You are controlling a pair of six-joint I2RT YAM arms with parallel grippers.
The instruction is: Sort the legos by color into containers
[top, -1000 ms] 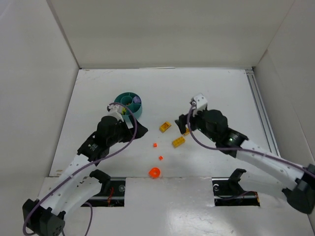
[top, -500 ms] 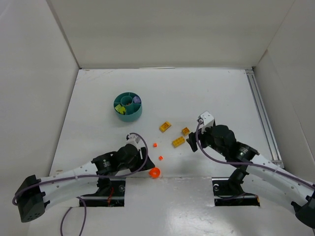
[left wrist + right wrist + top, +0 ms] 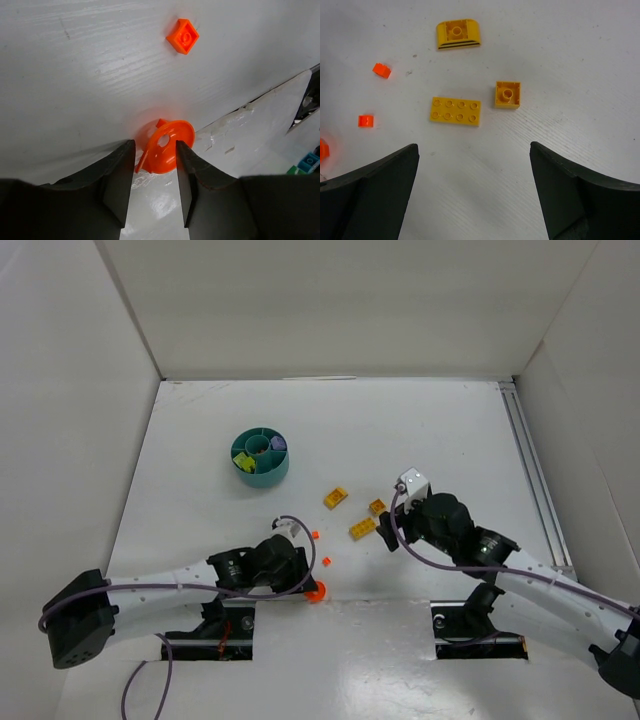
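Observation:
A round orange-red lego [image 3: 316, 591] lies at the table's front edge. My left gripper [image 3: 306, 582] reaches down over it. In the left wrist view that piece [image 3: 167, 157] sits tilted just beyond the left gripper [image 3: 154, 146], whose narrowed jaws still stand apart and open. My right gripper [image 3: 386, 532] hovers wide open and empty near three yellow bricks [image 3: 362, 529]. In the right wrist view these are a flat plate [image 3: 455, 111], a small square [image 3: 507, 94] and a curved one [image 3: 459, 35], all ahead of the right gripper [image 3: 474, 146]. The teal dish [image 3: 262, 478] holds green and purple bricks.
Two tiny orange-red bits [image 3: 314, 535], [image 3: 326, 561] lie between the arms; one [image 3: 182, 36] shows ahead of the left fingers. White walls enclose the table. A rail [image 3: 527, 465] runs along its right side. The glossy base plate [image 3: 240, 140] starts just in front of the round piece.
My left arm swung from the teal dish down to the front edge and its jaws narrowed around the round orange-red piece. The right arm drew back from the yellow bricks, still open.

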